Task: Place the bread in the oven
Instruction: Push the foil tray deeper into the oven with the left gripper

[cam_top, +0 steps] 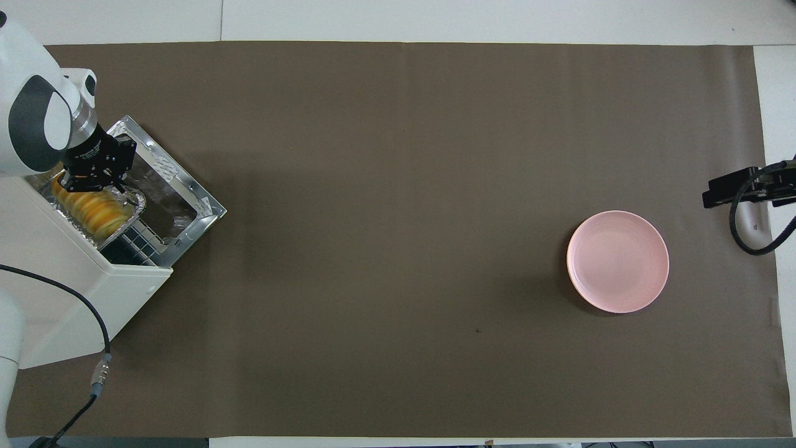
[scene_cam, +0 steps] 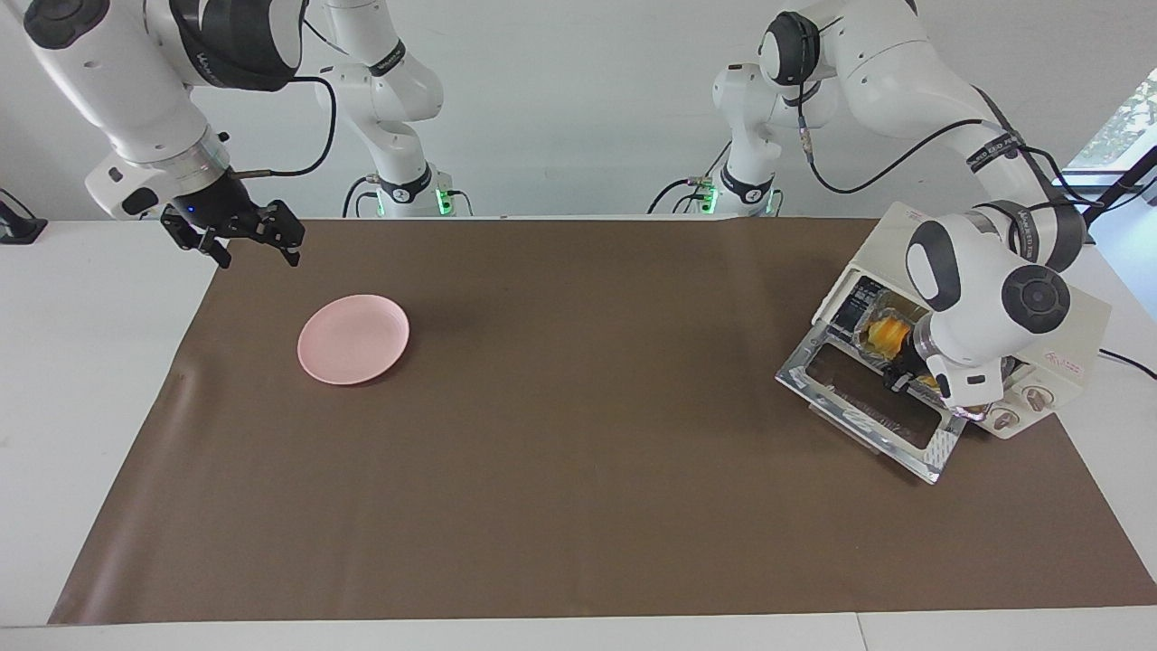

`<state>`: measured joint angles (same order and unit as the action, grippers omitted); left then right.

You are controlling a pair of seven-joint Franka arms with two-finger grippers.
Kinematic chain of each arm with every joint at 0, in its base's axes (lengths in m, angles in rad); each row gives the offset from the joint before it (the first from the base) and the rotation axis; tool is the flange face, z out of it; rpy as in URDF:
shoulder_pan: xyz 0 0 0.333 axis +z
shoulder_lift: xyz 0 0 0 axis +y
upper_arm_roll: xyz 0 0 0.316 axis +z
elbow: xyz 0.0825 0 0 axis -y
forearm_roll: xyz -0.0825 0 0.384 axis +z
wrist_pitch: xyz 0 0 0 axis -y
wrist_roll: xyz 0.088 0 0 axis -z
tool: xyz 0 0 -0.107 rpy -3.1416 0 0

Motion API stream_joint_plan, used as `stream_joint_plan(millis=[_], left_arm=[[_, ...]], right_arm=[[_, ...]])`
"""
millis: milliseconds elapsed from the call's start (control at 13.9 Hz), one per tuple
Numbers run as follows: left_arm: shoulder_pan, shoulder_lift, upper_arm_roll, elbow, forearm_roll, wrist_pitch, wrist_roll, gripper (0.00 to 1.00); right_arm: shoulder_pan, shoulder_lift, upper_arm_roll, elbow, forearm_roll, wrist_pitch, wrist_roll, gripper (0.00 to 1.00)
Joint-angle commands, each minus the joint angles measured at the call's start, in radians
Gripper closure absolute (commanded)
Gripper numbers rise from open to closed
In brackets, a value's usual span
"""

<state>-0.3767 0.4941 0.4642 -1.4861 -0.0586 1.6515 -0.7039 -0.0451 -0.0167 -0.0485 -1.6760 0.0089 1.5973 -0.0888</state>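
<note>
While the left hand (cam_top: 99, 177) works at the oven (scene_cam: 1067, 339) mouth, grip unreadable, the bread (cam_top: 93, 211) sits just inside. I'd withdraw straight, sparing the foil tray (cam_top: 134, 208). The right hand (scene_cam: 244, 231) waits spread wide, well away from the oven.

My oven (scene_cam: 1067, 339) sits at the left arm's end of the worktop, near the edge closest to me, its door (scene_cam: 868, 411) dropped open onto the mat (scene_cam: 578, 506). The bread (cam_top: 99, 211) lies in a foil tray (cam_top: 134, 205) at the oven's mouth, my left gripper (cam_top: 102, 183) over it. A plate (scene_cam: 353, 338) rests toward the right arm's end, my right gripper (scene_cam: 258, 235) waiting over that corner.
</note>
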Motion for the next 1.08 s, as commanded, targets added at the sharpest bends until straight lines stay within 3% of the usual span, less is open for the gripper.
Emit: stream_joint_plan(millis=[0,1009], left_arm=[[-0.010,-0.069,-0.001,-0.094,0.025,-0.001,0.004,1.00],[-0.008,-0.080,-0.001,-0.118,0.052,0.004,0.018,1.00]], right_arm=[[-0.002,-0.020,-0.001,-0.019,-0.015,-0.008,-0.019,0.00],[-0.002,-0.020,-0.001,-0.019,-0.015,-0.008,-0.019,0.00]])
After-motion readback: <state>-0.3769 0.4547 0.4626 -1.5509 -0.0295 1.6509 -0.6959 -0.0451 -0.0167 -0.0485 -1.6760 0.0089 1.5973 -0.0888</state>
